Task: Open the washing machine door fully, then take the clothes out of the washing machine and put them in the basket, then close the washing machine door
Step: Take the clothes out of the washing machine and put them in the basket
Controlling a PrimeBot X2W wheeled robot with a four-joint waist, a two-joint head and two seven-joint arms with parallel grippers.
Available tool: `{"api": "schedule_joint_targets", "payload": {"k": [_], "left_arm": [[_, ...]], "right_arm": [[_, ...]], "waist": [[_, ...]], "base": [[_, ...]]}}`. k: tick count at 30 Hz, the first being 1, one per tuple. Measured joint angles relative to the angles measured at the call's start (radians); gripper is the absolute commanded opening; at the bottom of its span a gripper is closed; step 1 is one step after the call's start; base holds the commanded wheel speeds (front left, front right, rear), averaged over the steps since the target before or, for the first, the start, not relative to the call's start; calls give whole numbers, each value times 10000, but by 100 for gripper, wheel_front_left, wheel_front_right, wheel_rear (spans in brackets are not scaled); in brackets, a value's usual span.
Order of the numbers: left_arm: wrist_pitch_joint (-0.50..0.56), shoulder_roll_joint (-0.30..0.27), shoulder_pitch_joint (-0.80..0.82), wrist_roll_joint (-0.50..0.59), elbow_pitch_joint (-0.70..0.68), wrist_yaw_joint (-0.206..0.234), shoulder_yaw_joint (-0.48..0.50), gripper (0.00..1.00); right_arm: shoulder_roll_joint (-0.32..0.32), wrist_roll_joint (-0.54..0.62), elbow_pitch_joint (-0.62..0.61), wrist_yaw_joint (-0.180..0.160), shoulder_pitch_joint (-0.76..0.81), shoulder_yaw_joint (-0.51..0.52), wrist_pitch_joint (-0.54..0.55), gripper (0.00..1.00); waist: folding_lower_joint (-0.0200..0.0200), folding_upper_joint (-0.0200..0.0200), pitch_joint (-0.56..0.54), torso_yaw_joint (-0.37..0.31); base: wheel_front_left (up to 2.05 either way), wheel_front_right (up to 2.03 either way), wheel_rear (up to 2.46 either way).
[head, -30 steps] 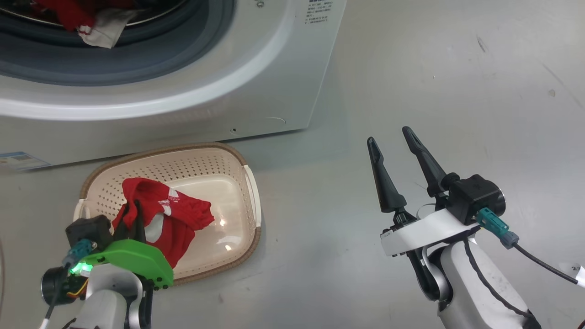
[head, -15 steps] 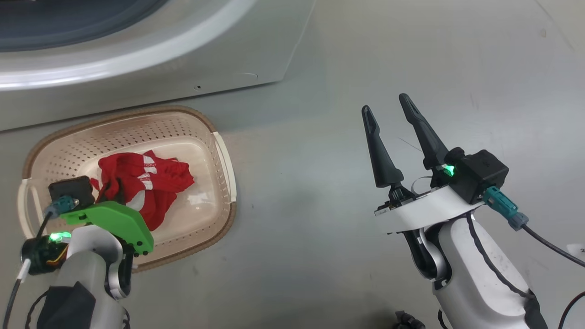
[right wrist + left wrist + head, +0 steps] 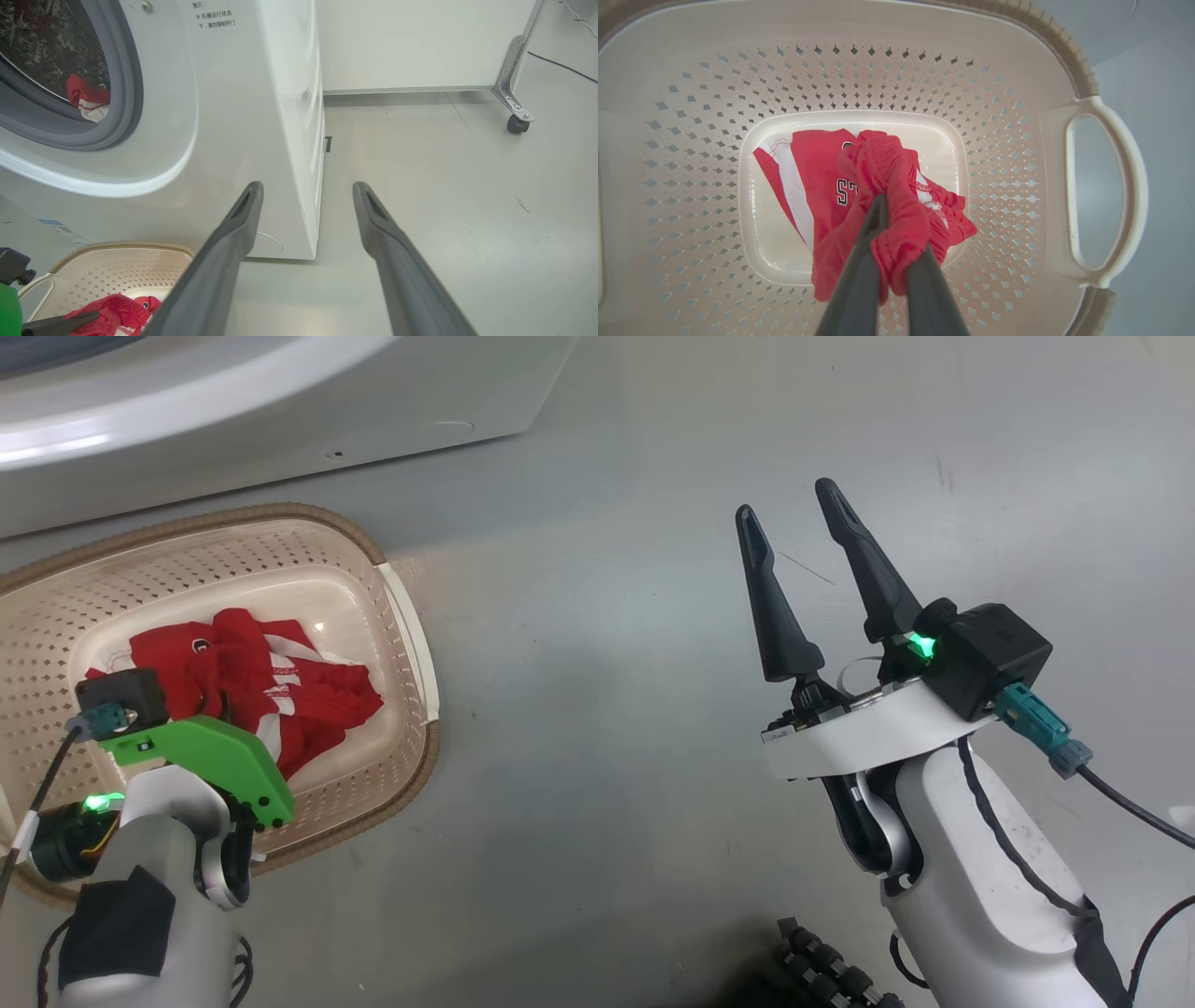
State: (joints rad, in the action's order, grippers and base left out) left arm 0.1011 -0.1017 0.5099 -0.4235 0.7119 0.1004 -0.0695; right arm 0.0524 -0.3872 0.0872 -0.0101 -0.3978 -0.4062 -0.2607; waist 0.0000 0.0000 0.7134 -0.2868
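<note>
Pinching a fold of the red jersey garment (image 3: 817, 177) with white panels, your left gripper (image 3: 881, 214) has its two long dark fingers closed almost together on the cloth. It hangs inside the small cream perforated plastic basket (image 3: 878, 70) with the brown woven-look rim. Most of the garment lies crumpled on the basket's smooth bottom, with white lettering outlined in black partly showing.

Basket position: on the grey floor (image 3: 607, 709), at the left, just in front of the big white front-loading washing machine (image 3: 280, 392). You cannot tell whether the two touch.

Your right gripper (image 3: 786, 504) is at the right, well apart from the basket, over bare floor. Its fingers are spread wide with nothing between them.

Right wrist view: the machine's round opening stands uncovered and the grey rubber seal (image 3: 126, 93) is exposed. A second red-and-white garment (image 3: 86, 100) lies inside the shiny steel drum (image 3: 42, 42), at the lower edge of the opening.
</note>
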Motion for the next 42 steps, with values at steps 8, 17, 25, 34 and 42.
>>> {"api": "schedule_joint_targets", "payload": {"k": [8, 17, 25, 34, 42], "left_arm": [[-236, 17, 433, -180, 725, -105, 44, 100], [-1041, 169, 556, -318, 1425, -268, 205, 100], [-2151, 270, 551, -228, 1666, -600, 44, 100], [-3302, 334, 506, -113, 1680, -890, -180, 100], [-3503, 533, 284, 221, 1116, -1108, -491, 100]], "right_arm": [[-4, -36, 63, -15, -97, -50, 0, 100], [-4, -90, 395, -17, -143, 6, 0, 100], [-2, -65, 794, -15, -114, 128, 0, 100], [-2, 153, 1193, -17, 251, 487, 0, 100], [-2, 221, 1475, -21, 847, 834, 0, 100]], "waist": [[0, 0, 105, -41], [0, 0, -225, 40], [0, 0, -780, 258], [0, 0, -1574, 533], [0, 0, -2477, 934]], "base": [[0, 0, 0], [0, 0, 0], [0, 0, 0], [0, 0, 0], [0, 0, 0]]}}
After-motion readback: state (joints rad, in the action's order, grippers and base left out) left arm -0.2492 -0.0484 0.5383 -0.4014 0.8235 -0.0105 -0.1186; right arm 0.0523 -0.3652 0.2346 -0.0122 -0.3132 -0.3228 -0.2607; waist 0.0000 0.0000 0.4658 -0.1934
